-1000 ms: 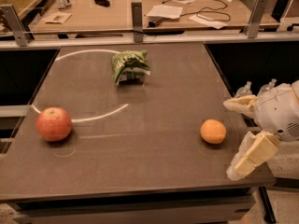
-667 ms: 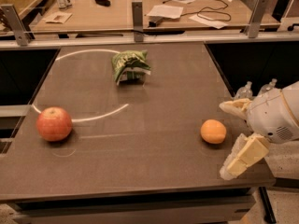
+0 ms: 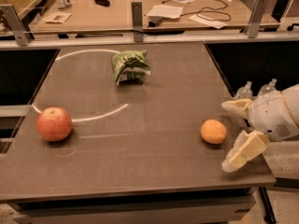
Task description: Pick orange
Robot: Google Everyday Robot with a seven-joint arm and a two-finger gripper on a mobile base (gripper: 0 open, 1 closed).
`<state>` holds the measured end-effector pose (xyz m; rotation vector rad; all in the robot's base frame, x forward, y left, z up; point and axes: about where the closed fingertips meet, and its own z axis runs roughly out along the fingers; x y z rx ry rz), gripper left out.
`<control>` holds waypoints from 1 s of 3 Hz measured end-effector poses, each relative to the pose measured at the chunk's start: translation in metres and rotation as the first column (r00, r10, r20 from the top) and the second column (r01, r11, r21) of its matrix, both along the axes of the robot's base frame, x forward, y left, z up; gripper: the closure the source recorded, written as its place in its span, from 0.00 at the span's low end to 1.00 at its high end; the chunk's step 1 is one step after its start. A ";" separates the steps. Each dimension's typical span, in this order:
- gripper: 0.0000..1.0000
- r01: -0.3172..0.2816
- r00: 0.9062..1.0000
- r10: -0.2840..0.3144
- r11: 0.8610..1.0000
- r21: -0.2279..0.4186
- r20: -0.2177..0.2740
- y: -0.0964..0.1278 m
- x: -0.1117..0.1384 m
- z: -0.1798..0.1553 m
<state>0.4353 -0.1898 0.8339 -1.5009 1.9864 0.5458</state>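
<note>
Edging leftward since a second ago, the white two-finger gripper (image 3: 227, 134) now hangs at the right edge of the dark brown tabletop (image 3: 159, 171), its cream fingers (image 3: 244, 149) spread wide and holding nothing. The small, smooth, bright orange fruit (image 3: 213, 131) sits just ahead of the open mouth, not yet between the fingers. Well beyond it lie a red-orange apple (image 3: 54, 123) and a crumpled green snack bag (image 3: 130, 66). A fingertip grazing the round orange off-centre would likely roll it out of reach; closing too soon would grip only air.
</note>
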 end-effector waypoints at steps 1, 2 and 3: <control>0.00 -0.028 0.999 0.029 0.999 0.023 -0.015 0.004 0.004 0.001; 0.00 -0.073 0.997 0.073 0.996 0.052 -0.014 0.018 0.001 0.009; 0.18 -0.100 0.994 0.103 0.993 0.060 -0.040 0.026 -0.004 0.006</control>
